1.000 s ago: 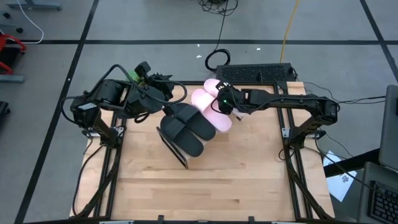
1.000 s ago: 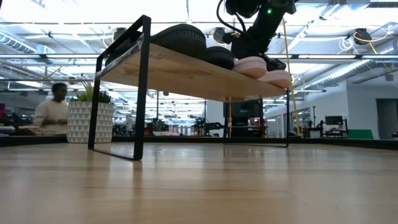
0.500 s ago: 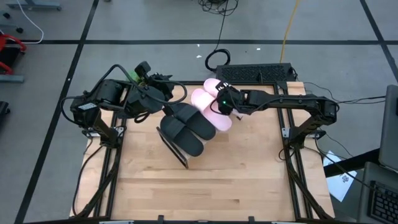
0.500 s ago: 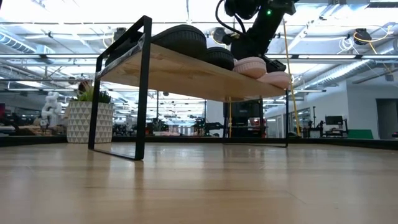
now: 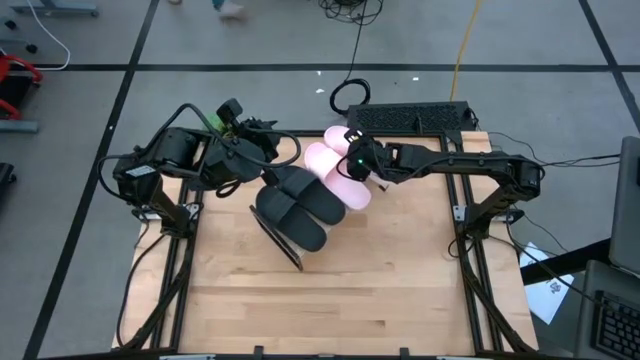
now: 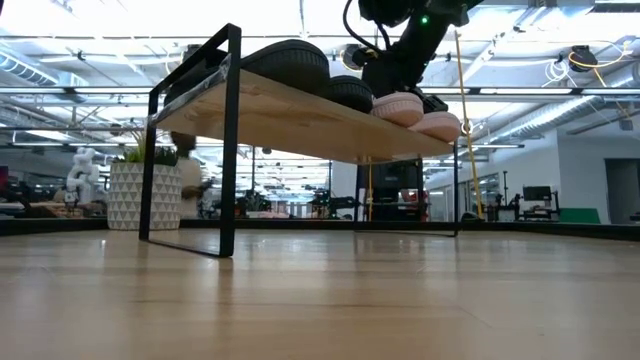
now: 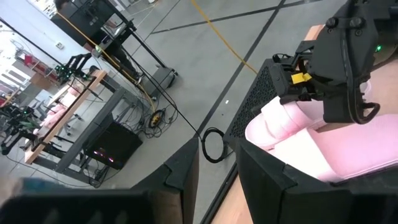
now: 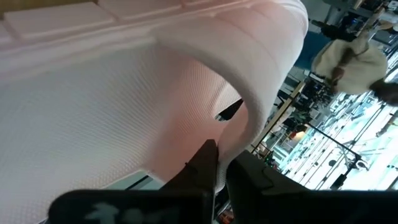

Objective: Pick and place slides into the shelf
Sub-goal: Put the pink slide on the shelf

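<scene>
The shelf (image 6: 290,115) stands on the wooden table and carries all the slides on its top board. Two black slides (image 5: 297,205) lie side by side near its middle, soles down. Two pale pink slides (image 5: 343,187) lie at its far-right end and also show in the low view (image 6: 438,126). My right gripper (image 5: 352,165) reaches in from the table's right and is shut on a pink slide's strap. My left gripper (image 5: 266,162) hovers open at the shelf's far-left end, beside the black slides. My right gripper (image 8: 221,177) holds a pale pink slide by the edge of its wide strap (image 8: 245,134). One finger (image 8: 204,158) is under the strap's arch and the other is outside it. It comes slanting down from the table's right. The slide's sole (image 6: 400,112) rests on the shelf's board.
A black perforated tray (image 5: 410,118) and a coiled cable (image 5: 348,97) sit beyond the table's far edge. The near half of the tabletop (image 5: 340,300) is bare wood. A white planter (image 6: 140,195) and a person (image 6: 190,180) show in the room behind.
My right gripper has moved slightly toward the table's far-left, still shut, and the pink slides have moved that way with it. In the low view the shelf's legs have shifted a little to the left.
</scene>
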Available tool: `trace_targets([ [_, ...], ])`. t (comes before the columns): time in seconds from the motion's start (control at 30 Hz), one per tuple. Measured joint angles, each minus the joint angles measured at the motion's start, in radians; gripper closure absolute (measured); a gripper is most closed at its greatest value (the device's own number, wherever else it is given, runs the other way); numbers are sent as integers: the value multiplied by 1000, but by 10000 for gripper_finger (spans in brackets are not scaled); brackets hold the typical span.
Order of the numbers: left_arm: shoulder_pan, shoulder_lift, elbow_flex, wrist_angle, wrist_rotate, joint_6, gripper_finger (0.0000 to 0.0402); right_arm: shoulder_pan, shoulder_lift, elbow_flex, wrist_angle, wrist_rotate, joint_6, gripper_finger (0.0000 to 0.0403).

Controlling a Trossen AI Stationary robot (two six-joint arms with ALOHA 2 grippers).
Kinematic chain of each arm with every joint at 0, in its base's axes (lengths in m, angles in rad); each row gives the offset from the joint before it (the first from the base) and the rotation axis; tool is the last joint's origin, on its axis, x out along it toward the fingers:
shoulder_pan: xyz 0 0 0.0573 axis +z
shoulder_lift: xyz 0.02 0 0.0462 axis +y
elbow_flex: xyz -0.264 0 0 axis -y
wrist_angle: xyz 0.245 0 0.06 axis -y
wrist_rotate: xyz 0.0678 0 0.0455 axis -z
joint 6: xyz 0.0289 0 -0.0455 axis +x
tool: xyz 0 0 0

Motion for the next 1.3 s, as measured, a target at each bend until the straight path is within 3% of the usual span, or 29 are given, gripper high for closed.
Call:
trace_targets([
  [0.53, 0, 0, 0, -2, 0, 24, 289, 0, -2, 0, -9, 1, 15, 383],
  [0.93, 0, 0, 0, -2, 1, 25, 289, 7, -17, 0, -32, 79, -5, 383],
  [1.3, 0, 0, 0, -1, 1, 21, 289, 40, -39, 0, -32, 86, -7, 376],
])
